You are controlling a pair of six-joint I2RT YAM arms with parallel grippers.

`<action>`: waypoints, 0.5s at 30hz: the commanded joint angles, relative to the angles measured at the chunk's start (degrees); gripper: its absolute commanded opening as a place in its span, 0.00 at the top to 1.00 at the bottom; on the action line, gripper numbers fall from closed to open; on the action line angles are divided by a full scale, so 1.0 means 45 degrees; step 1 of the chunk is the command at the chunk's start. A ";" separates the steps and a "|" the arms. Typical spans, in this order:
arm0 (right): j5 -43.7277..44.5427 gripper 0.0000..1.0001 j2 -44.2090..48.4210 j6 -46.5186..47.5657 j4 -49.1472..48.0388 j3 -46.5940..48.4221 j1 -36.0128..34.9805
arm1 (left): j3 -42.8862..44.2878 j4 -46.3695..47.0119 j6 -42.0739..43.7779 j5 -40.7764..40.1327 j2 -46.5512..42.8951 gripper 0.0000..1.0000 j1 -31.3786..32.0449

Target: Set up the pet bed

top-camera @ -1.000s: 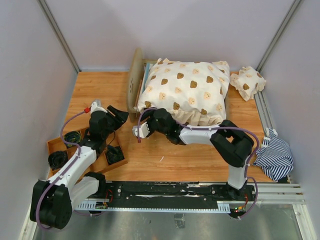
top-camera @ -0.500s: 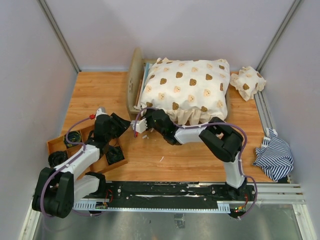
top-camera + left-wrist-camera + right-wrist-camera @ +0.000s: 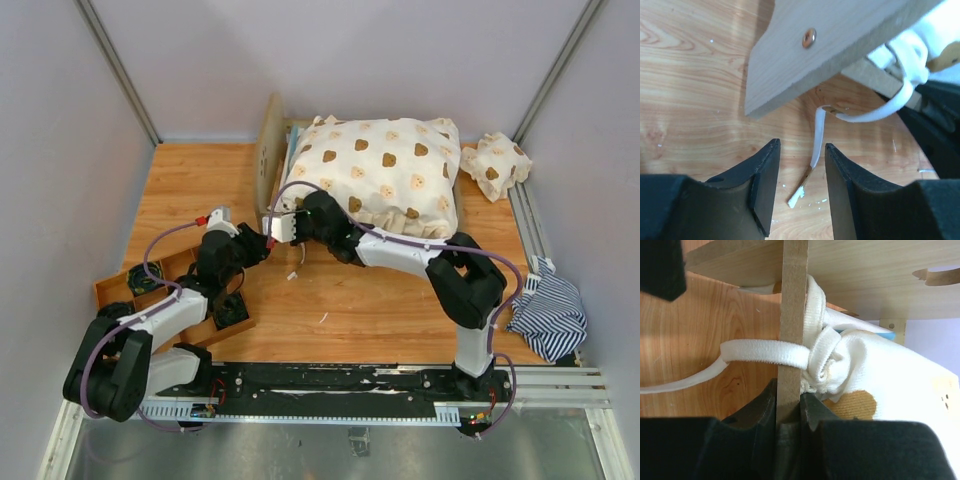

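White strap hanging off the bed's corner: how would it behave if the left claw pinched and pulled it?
Probably floppy: the strap droops in a curve. Likely stretchy, it looks like ribbed elastic looped around the bed frame. Being thin, it might slip from the left claw.

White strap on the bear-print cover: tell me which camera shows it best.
Right wrist: close up, the strap wraps across the pet bed panel clamped in the right gripper. Left wrist shows its knot and its loose end by the open left gripper. Top external shows a thin white strand.
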State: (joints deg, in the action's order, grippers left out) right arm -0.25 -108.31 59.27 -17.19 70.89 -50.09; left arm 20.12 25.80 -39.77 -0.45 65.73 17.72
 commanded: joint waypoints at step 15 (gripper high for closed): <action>-0.6121 1.00 -0.0704 -0.5784 0.6836 0.6236 0.1331 | 0.0078 0.3892 0.3769 -0.1713 0.1816 0.59 0.0473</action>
State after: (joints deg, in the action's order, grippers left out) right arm -15.66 -110.87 43.83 11.33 93.19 -44.49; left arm 18.59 36.86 -28.25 -5.32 71.61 19.59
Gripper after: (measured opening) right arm 0.166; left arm 0.419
